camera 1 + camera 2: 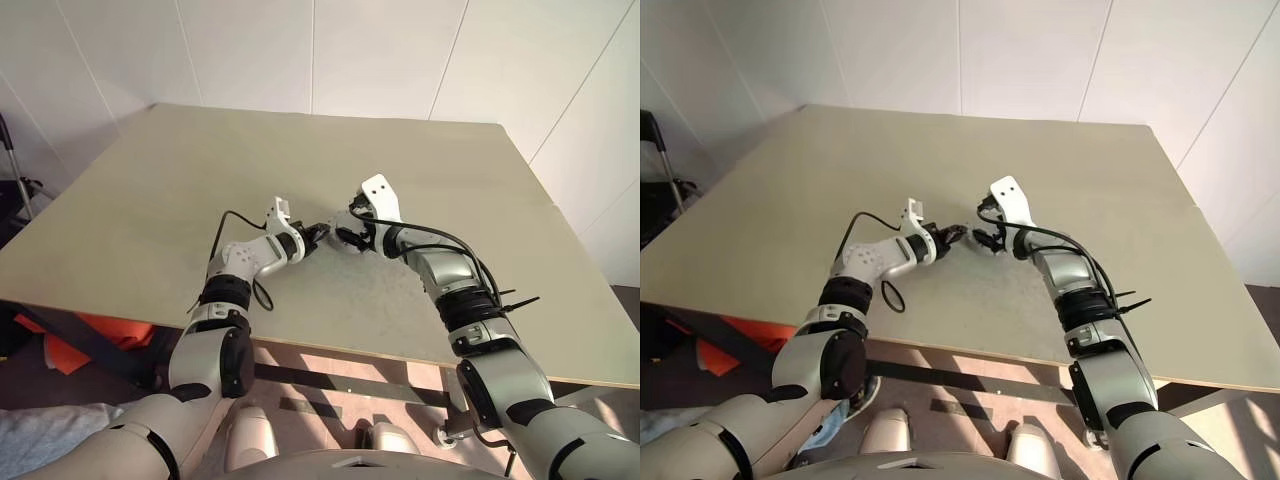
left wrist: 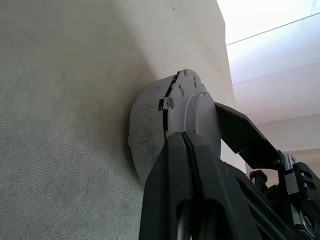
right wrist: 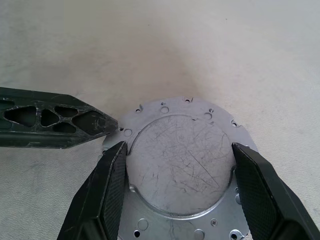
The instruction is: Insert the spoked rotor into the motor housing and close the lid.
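Note:
The lid (image 3: 182,165), a scratched pale silver disc with a holed flange around its raised round middle, sits on a round grey body at the table's centre. My right gripper (image 3: 180,147) is shut on it, one finger on each side of the raised middle. My left gripper (image 3: 112,123) comes in from the side, shut and empty, its tip touching the flange edge (image 2: 172,100). Below the flange a grey round wall (image 2: 145,135) shows; I cannot tell whether it is the motor housing. The spoked rotor is out of view. Both grippers meet mid-table (image 1: 330,236).
The beige table (image 1: 400,160) spreads wide around the hands. Its front edge (image 1: 350,350) runs close below my forearms. A black cable loop (image 1: 892,297) hangs from my left arm near that edge. Something orange (image 1: 100,325) lies under the table at left.

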`<move>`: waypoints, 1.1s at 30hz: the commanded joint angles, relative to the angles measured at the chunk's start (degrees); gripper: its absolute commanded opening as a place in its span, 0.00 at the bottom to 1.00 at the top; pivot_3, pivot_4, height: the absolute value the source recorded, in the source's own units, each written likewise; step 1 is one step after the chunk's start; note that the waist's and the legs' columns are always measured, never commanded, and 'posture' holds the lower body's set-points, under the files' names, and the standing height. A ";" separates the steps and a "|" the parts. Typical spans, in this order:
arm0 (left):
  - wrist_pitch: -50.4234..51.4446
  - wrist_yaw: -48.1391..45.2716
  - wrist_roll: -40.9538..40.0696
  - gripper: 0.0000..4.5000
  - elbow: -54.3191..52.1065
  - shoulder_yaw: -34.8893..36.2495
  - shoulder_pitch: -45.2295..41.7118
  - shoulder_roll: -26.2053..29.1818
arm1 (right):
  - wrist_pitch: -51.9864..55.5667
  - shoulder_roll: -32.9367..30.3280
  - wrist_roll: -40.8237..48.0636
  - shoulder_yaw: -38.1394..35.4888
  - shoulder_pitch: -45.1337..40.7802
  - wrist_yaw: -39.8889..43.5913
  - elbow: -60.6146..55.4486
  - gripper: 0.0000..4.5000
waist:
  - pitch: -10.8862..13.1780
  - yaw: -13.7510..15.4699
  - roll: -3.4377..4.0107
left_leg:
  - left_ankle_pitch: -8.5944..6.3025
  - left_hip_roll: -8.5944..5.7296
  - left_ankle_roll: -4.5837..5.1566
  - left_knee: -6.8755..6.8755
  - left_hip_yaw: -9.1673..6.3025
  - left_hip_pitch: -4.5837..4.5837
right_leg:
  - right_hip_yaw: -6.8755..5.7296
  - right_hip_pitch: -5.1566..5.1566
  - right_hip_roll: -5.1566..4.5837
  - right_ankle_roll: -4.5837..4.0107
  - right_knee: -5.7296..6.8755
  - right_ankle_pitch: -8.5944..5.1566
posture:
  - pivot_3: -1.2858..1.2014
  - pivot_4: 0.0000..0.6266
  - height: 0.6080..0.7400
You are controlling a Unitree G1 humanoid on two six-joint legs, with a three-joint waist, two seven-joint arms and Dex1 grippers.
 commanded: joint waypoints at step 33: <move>2.23 -6.30 -3.74 0.00 -17.80 -3.61 5.69 -0.53 | 7.23 0.42 -1.87 4.84 4.84 4.73 -0.67 0.71 | -0.16 -0.37 -0.13 | 0.03 0.10 -0.04 0.00 0.03 0.15 | 0.01 0.01 0.08 -0.03 0.07 0.06 | 0.52 0.00 1.00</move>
